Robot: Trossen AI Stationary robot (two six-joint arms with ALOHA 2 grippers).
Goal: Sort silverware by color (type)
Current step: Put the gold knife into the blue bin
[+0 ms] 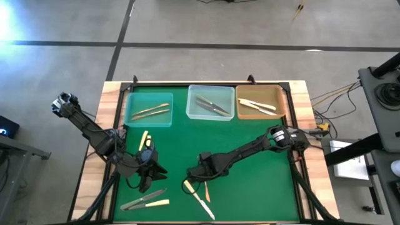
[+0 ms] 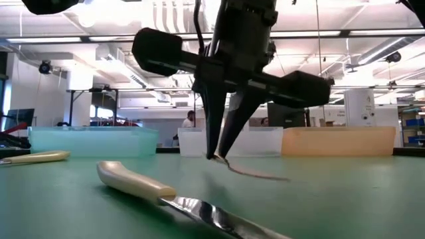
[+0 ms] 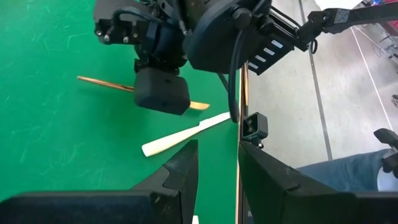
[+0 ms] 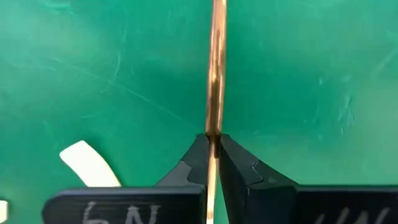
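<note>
My right gripper [image 1: 201, 177] hangs over the middle of the green mat, near its front, shut on a slim golden-bronze piece of silverware [image 4: 216, 68]. The same piece [image 2: 255, 174] slants down from the fingertips in the low view. To its left, my left gripper [image 1: 147, 174] waits open with nothing between its fingers [image 3: 186, 168]. A cream-handled knife [image 1: 199, 197] lies flat on the mat just in front of the right gripper. More loose silverware [image 1: 145, 139] lies flat at the front left [image 1: 145, 200] and behind the left gripper. My right gripper pinches the golden-bronze piece's thin shaft [image 4: 215, 132] between its two fingertips, near the middle of its length. The fingers come steeply from above and lie across the piece. One part [image 2: 265, 176] slopes down from the hold; whether its free end touches the mat, I cannot tell.
Three trays stand along the far edge: a teal one [image 1: 132, 119] with golden pieces, a clear one [image 1: 192, 114] with silver pieces, an orange one [image 1: 281, 112] with cream pieces. The wooden table rim [image 1: 112, 100] borders the mat. People stand in the room beyond.
</note>
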